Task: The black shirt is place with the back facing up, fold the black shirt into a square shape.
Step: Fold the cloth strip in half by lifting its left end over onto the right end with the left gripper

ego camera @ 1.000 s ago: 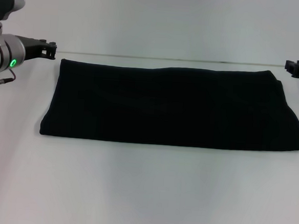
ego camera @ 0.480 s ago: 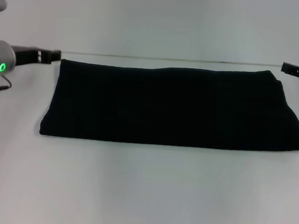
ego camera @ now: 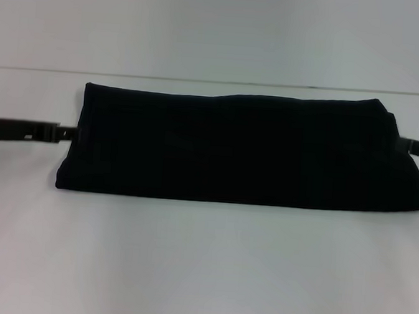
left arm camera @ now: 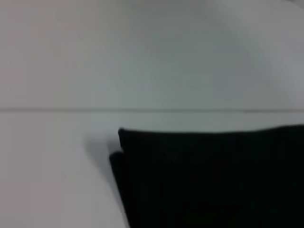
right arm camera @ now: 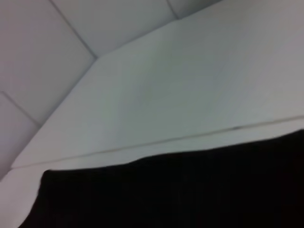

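Two black grippers flank the work from my seat at the controls: the left gripper (ego camera: 66,132) reaches in low from the left edge of the head view, its tip meeting the left short end of the cloth about halfway along that end, and the right gripper (ego camera: 411,147) comes in from the right edge to the opposite short end. Whether either one is clenched or released I cannot tell; the tips merge with the dark fabric and neither wrist view shows any fingers. Between them lies the black shirt (ego camera: 242,148), a plain matte-black soft cloth garment folded into a wide, flat rectangular band, its long edges running left to right across the white table (ego camera: 202,264). Its far long edge sits near a thin seam in the tabletop, which continues beyond it. Stacked layers show at the far left corner in the left wrist view, where a lower layer juts slightly past the upper one (left arm camera: 209,175). In the right wrist view the shirt (right arm camera: 180,194) fills the lower part with a gently wavy edge, bare tabletop beyond it. I see nothing else lying on the table near the cloth, and nothing blocks either gripper's line to the fabric.
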Available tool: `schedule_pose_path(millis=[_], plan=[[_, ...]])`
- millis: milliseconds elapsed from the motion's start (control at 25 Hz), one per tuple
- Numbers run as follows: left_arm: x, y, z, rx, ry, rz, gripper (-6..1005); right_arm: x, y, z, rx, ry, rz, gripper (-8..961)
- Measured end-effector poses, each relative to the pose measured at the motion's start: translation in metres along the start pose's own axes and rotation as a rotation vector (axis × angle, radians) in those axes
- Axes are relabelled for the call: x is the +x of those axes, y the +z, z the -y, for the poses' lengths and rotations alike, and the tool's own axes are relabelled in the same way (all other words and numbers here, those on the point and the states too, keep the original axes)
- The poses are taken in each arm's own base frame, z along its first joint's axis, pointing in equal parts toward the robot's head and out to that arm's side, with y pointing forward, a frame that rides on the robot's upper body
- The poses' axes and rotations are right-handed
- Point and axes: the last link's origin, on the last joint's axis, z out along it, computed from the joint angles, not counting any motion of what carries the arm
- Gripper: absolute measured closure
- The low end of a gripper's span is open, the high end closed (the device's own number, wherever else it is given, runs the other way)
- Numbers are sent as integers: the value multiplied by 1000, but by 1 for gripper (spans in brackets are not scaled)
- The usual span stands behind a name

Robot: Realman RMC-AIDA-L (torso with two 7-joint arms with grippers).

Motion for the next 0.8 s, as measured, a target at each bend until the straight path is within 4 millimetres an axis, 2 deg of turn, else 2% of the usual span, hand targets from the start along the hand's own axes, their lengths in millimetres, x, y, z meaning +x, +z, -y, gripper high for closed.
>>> schedule_pose_path(millis=[280,800], plan=[[-22,-10,6,-20,-23,45,276,14,-17,3,-30,31,-5,275],[-28,-4,6,-10,-26,64,277,16,-23,10,1,33,-5,275]])
